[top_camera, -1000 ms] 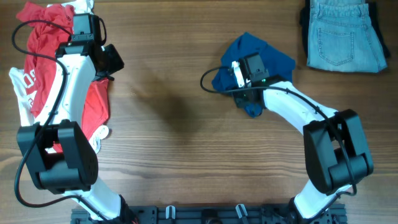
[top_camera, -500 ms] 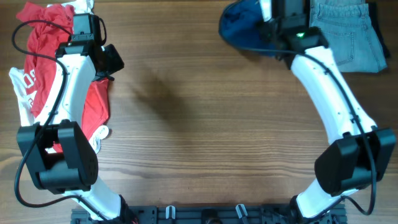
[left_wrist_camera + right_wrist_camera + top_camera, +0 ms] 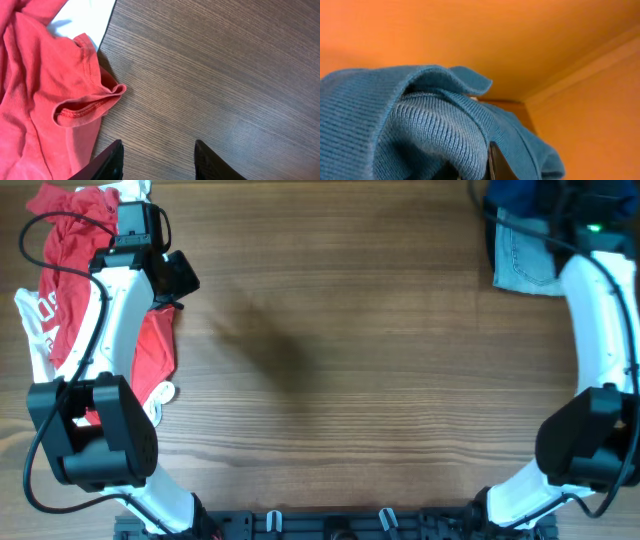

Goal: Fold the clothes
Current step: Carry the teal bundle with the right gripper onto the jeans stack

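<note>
My right claw [image 3: 565, 192] is pinched on the blue shirt [image 3: 515, 192], holding it over the jeans [image 3: 525, 260], maybe to stack it; my left claw [image 3: 157, 162] hangs open and empty, the red shirt [image 3: 40, 90] just beside it.

Arms: white links [image 3: 110, 305], black joints [image 3: 95, 430], looping black cables [image 3: 35, 230]; green light [image 3: 597, 227] near right wrist; black fingers [image 3: 106, 162].

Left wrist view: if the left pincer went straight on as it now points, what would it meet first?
Most likely the bare wooden table: the open left pincer points at wood just right of the sleeve of the red shirt, though depth is unclear.
</note>
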